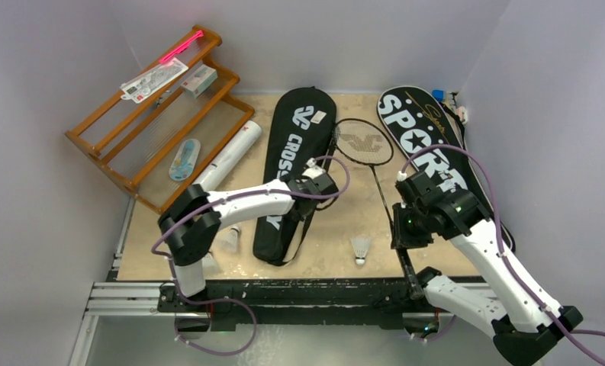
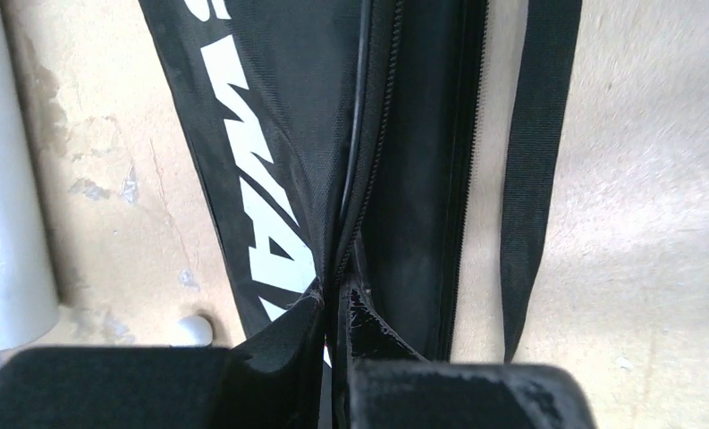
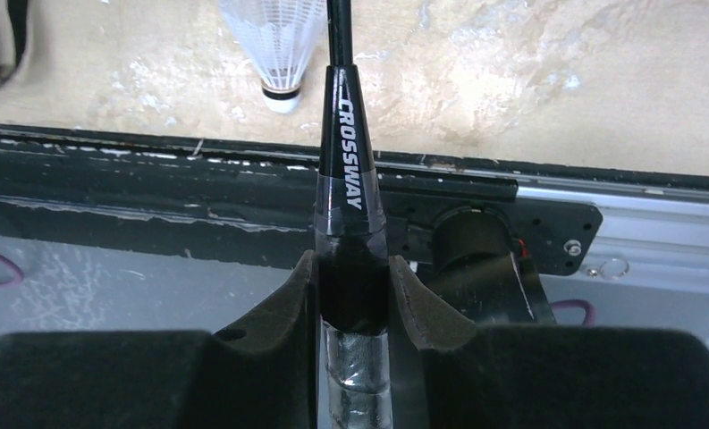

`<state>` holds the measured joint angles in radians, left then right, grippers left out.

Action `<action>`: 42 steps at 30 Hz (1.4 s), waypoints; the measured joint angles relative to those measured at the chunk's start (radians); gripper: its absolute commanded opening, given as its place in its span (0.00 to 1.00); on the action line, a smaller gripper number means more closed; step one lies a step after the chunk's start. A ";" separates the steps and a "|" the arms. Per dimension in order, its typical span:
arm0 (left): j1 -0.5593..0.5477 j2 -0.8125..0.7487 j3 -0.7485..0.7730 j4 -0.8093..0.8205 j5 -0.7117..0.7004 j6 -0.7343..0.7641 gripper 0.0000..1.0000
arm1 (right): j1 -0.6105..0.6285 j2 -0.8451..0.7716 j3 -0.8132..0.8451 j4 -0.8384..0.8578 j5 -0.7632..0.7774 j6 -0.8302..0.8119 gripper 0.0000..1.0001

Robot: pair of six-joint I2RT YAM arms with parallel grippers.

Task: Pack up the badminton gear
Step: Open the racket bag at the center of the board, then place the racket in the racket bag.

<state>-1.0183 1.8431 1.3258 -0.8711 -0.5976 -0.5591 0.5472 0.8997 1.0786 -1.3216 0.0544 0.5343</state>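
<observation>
Top external view: two racket bags, a racket and loose shuttlecocks lie spread over the tan worktop (image 1: 337, 229). The left hand (image 1: 320, 185) is clenched on the zip edge of the left bag (image 1: 295, 145), which lies left of centre and runs from the far edge toward the near edge. Left wrist view shows the fingertips (image 2: 368, 317) pinched tight on the black fabric at the zipper, with a loose black strap (image 2: 534, 161) lying just beside the bag.

The right hand (image 1: 403, 229) grasps the racket (image 1: 364, 142) at the top of its handle, close to the near edge, right of centre. The racket's head lies between the two bags toward the far edge, and its handle reaches out over the near edge. Right wrist view shows both pads pressed against the black grip below the lettered cone.

The right bag (image 1: 429, 145) lies along the right edge into the far right corner. One shuttlecock (image 1: 361, 248) stands close to the near edge, just left of the racket's shaft. A second shuttlecock (image 1: 231, 239) sits toward the near left corner, beside the left arm. The white tube (image 1: 230, 156) lies slanted at the left side, beside the orange rack (image 1: 158, 114) in the far left corner.
</observation>
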 measured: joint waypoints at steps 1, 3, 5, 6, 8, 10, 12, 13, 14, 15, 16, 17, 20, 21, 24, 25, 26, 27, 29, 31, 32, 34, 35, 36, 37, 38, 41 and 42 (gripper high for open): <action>0.019 -0.024 -0.011 0.023 0.024 0.006 0.00 | 0.008 0.003 0.000 -0.008 0.010 0.004 0.00; 0.053 -0.070 -0.033 0.060 0.063 0.020 0.00 | 0.028 0.011 0.000 -0.020 0.025 0.014 0.00; 0.088 -0.120 -0.054 0.097 0.105 0.030 0.00 | 0.053 0.026 0.000 -0.029 0.040 0.026 0.00; 0.104 -0.142 -0.062 0.109 0.122 0.033 0.00 | 0.066 0.034 0.000 -0.031 0.049 0.031 0.00; 0.122 -0.177 -0.072 0.124 0.146 0.041 0.00 | 0.088 0.053 0.000 -0.031 0.063 0.040 0.00; 0.134 -0.208 -0.077 0.138 0.165 0.048 0.00 | 0.109 0.072 0.000 -0.029 0.071 0.049 0.00; 0.142 -0.235 -0.079 0.154 0.182 0.054 0.00 | 0.130 0.084 -0.002 -0.020 0.082 0.057 0.00; 0.146 -0.245 -0.079 0.160 0.189 0.055 0.00 | 0.143 0.089 -0.006 -0.010 0.085 0.061 0.00; 0.151 -0.257 -0.079 0.167 0.199 0.057 0.00 | 0.152 0.092 -0.009 -0.002 0.085 0.066 0.00; 0.156 -0.270 -0.079 0.174 0.208 0.059 0.00 | 0.164 0.096 -0.012 0.007 0.085 0.072 0.00; 0.163 -0.283 -0.079 0.179 0.217 0.064 0.00 | 0.171 0.099 -0.014 0.014 0.085 0.077 0.00; 0.170 -0.296 -0.079 0.183 0.225 0.066 0.00 | 0.183 0.104 -0.015 0.025 0.085 0.084 0.00; 0.182 -0.317 -0.079 0.196 0.246 0.074 0.00 | 0.209 0.113 -0.015 0.053 0.085 0.097 0.00; 0.186 -0.319 -0.079 0.197 0.248 0.074 0.00 | 0.219 0.114 -0.015 0.061 0.085 0.102 0.00; 0.187 -0.319 -0.079 0.197 0.262 0.074 0.00 | 0.241 0.122 -0.014 0.077 0.082 0.114 0.00; 0.187 -0.319 -0.079 0.200 0.267 0.075 0.00 | 0.248 0.128 -0.013 0.087 0.077 0.116 0.00; 0.187 -0.319 -0.080 0.203 0.274 0.076 0.00 | 0.257 0.135 -0.013 0.098 0.071 0.117 0.00; 0.187 -0.319 -0.080 0.205 0.280 0.077 0.00 | 0.267 0.143 -0.011 0.109 0.062 0.117 0.00; 0.187 -0.319 -0.080 0.211 0.291 0.077 0.00 | 0.294 0.162 -0.002 0.128 0.055 0.117 0.00; 0.187 -0.319 -0.081 0.216 0.302 0.079 0.00 | 0.321 0.178 0.008 0.150 0.051 0.114 0.00; 0.187 -0.319 -0.081 0.218 0.306 0.080 0.00 | 0.335 0.185 0.013 0.162 0.047 0.114 0.00; 0.187 -0.319 -0.081 0.222 0.311 0.081 0.00 | 0.358 0.194 0.020 0.175 0.033 0.115 0.00; 0.187 -0.319 -0.083 0.225 0.314 0.081 0.00 | 0.371 0.196 0.023 0.178 0.032 0.121 0.00; 0.188 -0.318 -0.085 0.227 0.317 0.082 0.00 | 0.377 0.196 0.024 0.179 0.032 0.122 0.00; 0.189 -0.317 -0.087 0.228 0.320 0.082 0.00 | 0.381 0.196 0.024 0.180 0.032 0.123 0.00; 0.190 -0.316 -0.090 0.229 0.325 0.082 0.00 | 0.384 0.195 0.024 0.184 0.032 0.125 0.00; 0.193 -0.312 -0.100 0.235 0.341 0.084 0.00 | 0.387 0.197 0.024 0.213 0.033 0.129 0.00; 0.193 -0.312 -0.103 0.237 0.349 0.085 0.00 | 0.388 0.201 0.023 0.232 0.034 0.128 0.00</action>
<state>-0.8249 1.5307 1.2228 -0.6342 -0.2489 -0.4744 0.9356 1.1007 1.1015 -1.0901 0.0883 0.6624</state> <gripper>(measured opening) 0.011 0.271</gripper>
